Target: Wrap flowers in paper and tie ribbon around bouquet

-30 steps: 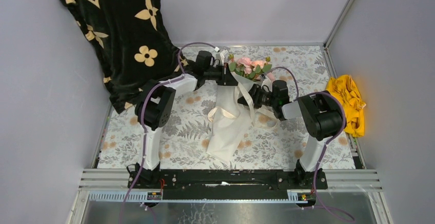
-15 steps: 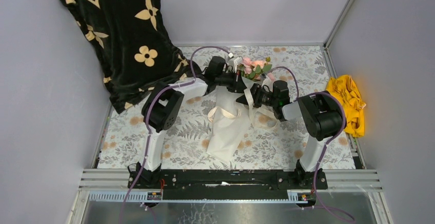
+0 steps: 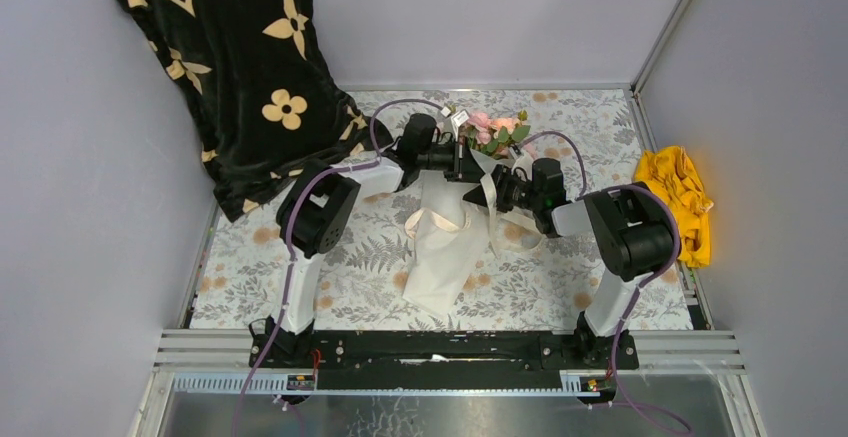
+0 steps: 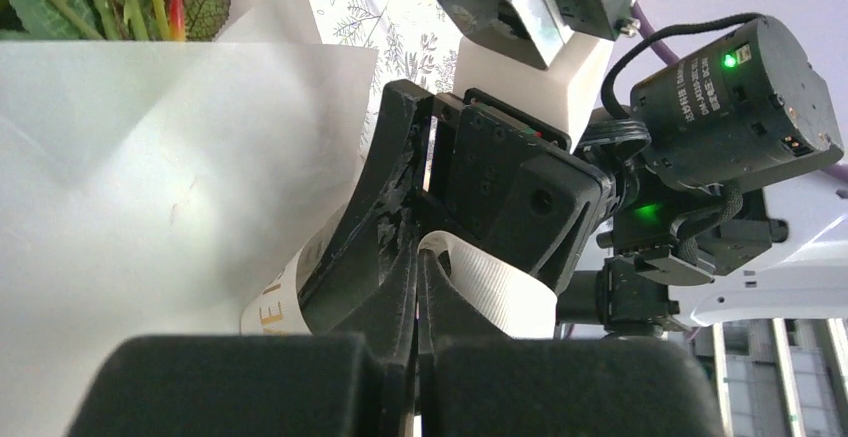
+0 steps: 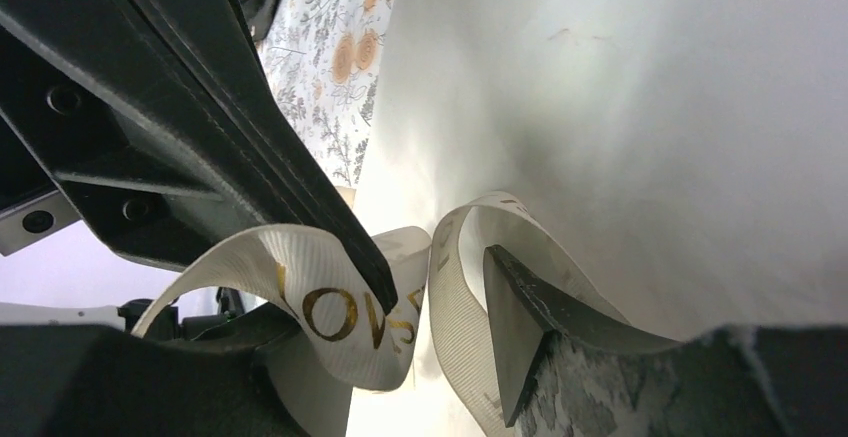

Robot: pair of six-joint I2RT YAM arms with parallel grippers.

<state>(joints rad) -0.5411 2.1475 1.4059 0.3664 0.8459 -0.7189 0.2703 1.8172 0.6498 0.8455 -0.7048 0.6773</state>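
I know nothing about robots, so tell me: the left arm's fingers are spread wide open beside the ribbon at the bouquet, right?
Not quite. The left fingers are shut, pinching the ribbon at the bouquet. The left wrist view shows it.

The grey leaf-patterned tablecloth (image 3: 350, 267) carries the bouquet (image 3: 445, 252) and trailing ribbon (image 3: 415, 220).

We look into a robot test cell in a lab: plain grey panel walls (image 3: 500, 17) close in a small table on three sides, and bare aluminium rails (image 3: 200, 342) run along its near edge. There the left arm (image 3: 300, 257) and the right arm (image 3: 620, 257) stand bolted to a black base bar (image 3: 450, 347), trailing purple cables (image 3: 283, 297). The leaf-patterned tablecloth (image 3: 590, 117), the black flowered cloth (image 3: 230, 47) hung in the corner and the crumpled yellow cloth (image 3: 680, 197) look like staged dressing
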